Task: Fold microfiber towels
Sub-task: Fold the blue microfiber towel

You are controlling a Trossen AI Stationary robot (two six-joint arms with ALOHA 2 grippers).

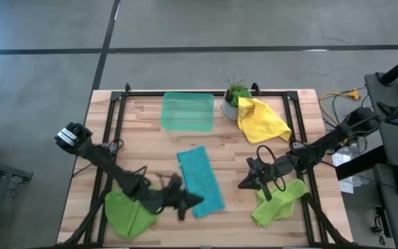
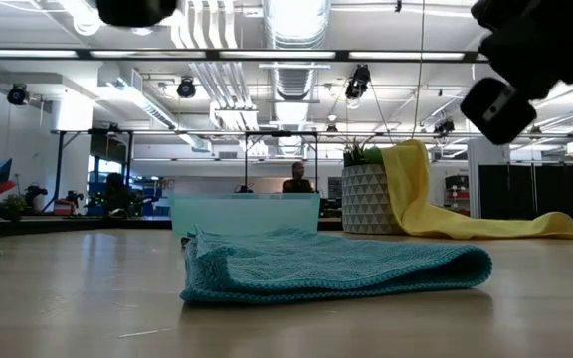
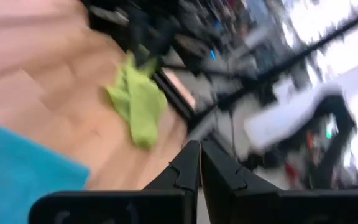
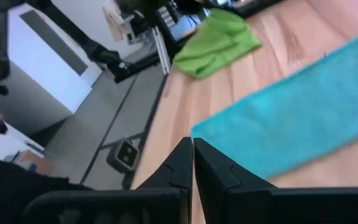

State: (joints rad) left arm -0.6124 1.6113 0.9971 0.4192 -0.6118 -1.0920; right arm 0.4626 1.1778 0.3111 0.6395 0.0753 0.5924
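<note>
**A:** How far along?

**B:** I see 1 of 4 done: the teal towel (image 1: 201, 181) lies folded mid-table. The yellow towel (image 1: 261, 119) is draped by the plant (image 1: 234, 99); 2 green towels (image 1: 128, 212) sit crumpled at the near corners.

**A:** Grippers?

**B:** My left gripper (image 1: 197, 199) and right gripper (image 1: 242, 184) flank the teal one, both pressed together, holding nothing.

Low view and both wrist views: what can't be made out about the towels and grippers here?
- Low view: teal towel hides the tray's lower part; both lime green towels lie outside this view or barely show.
- Low view: the yellow towel, draped on the plant pot, hides the pot's right side.
- Left wrist view: motion blur; the lime green towel's folds are unreadable.
- High view: left gripper covers the teal towel's near-left edge.
</note>
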